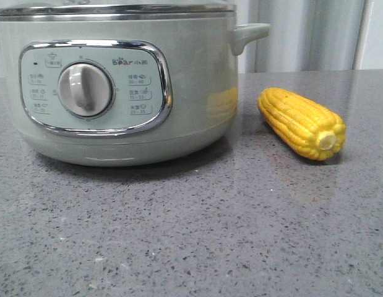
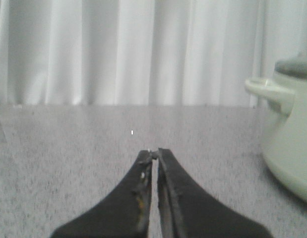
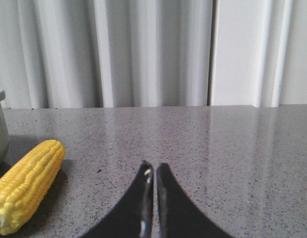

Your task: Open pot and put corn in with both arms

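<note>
The pale green pot (image 1: 179,93) stands at the left of the front view, its glass lid (image 1: 117,8) on top, dial and "Bear" panel facing me. The yellow corn (image 1: 301,122) lies on the grey table to the right of the pot, its stub end toward me. Neither gripper shows in the front view. In the left wrist view my left gripper (image 2: 154,151) is shut and empty over bare table, the pot (image 2: 292,148) off to one side. In the right wrist view my right gripper (image 3: 153,164) is shut and empty, the corn (image 3: 27,183) beside it and apart.
The grey speckled table (image 1: 191,235) stretches toward me in front of the pot and corn. White curtains (image 1: 309,34) hang behind the table's far edge. A pot side handle (image 1: 250,32) juts out above the corn's far end.
</note>
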Available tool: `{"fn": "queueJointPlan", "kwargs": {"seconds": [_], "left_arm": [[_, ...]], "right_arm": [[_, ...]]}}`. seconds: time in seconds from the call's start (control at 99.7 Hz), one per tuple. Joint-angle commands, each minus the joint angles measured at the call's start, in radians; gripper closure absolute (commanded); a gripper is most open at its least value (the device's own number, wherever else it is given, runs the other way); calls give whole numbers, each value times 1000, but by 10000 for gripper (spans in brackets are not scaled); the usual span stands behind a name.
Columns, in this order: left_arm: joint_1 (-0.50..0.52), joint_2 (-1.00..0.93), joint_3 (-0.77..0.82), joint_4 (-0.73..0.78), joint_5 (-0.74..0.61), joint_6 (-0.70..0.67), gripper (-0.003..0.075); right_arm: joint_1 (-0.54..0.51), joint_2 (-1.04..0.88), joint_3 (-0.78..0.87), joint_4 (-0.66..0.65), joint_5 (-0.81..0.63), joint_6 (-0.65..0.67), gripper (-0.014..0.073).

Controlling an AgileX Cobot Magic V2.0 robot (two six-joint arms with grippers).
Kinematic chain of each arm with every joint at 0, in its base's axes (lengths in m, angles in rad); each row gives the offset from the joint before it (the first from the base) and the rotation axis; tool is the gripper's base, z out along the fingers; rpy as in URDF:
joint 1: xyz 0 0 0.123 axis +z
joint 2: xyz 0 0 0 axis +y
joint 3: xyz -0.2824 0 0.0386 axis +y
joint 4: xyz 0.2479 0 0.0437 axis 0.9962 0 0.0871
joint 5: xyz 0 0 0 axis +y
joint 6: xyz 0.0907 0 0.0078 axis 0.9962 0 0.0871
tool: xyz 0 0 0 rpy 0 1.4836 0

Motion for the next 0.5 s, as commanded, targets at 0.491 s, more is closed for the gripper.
{"fn": "queueJointPlan", "kwargs": {"seconds": [0.491], "left_arm": [[-8, 284, -349, 33, 102, -20, 741]], "right_arm": [[5, 407, -345, 2, 264, -8, 650]]}}
